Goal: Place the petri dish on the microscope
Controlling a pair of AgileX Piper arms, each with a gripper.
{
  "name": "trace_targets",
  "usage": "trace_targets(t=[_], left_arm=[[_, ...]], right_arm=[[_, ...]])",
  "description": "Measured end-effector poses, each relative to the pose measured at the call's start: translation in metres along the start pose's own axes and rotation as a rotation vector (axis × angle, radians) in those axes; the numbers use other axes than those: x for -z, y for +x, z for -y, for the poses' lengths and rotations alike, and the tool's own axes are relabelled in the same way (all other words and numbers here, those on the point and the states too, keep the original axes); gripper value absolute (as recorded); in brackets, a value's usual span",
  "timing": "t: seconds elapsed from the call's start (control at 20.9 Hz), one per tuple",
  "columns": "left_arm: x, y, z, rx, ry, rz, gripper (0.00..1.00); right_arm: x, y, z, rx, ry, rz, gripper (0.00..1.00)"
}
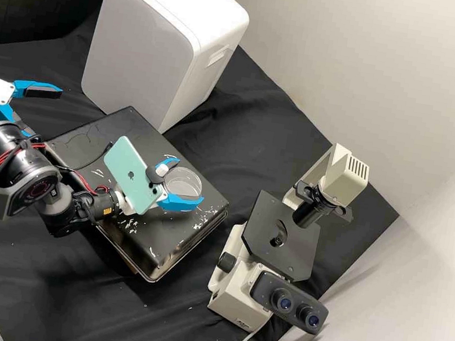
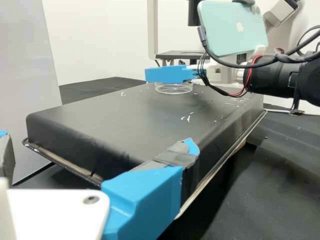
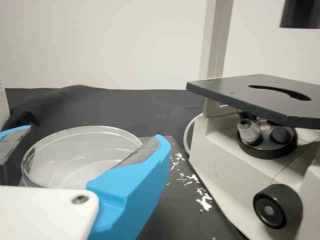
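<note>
Nearest, at the lower left of the high view, the right arm (image 1: 15,179) lies out over the slab (image 1: 136,134).

Right gripper (image 1: 187,181): fingers spread to about the dish's width, one on either side of the dish (image 1: 182,184). This looks set for a side grasp on the rim. Whether the pads press on it cannot be told.

The dish sits flat on the slab, not lifted, well apart from the microscope (image 1: 247,287). The stage (image 1: 272,217) is level and faces the slab, so a lift and a sideways carry should suit.

Left gripper (image 1: 21,101): wide open, nothing held, near the slab corner away from the microscope. Judged to be standing out of the way.

Count:
- Arms: two
- Grippers: two
- Dish: one
- Microscope: one, with two eyepieces (image 1: 295,306)
- Slab: one
- White box (image 1: 161,41): one
</note>
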Motion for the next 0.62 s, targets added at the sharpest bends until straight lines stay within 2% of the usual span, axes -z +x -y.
trace_targets(t=[0.34, 0.48, 0.62], left_arm=[[0.0, 0.0, -0.0002, -0.002, -0.002, -0.005, 1.0], [0.001, 0.0, -0.0002, -0.003, -0.003, -0.007, 1.0], [0.001, 0.0, -0.0002, -0.003, -0.003, -0.007, 1.0]], right_arm=[[-0.002, 0.0, 0.0, -0.003, 0.002, 0.009, 0.0], [-0.006, 0.004, 0.004, 0.002, 0.001, 0.031, 0.0], [-0.005, 0.011, 0.004, -0.007, 0.005, 0.027, 0.0]])
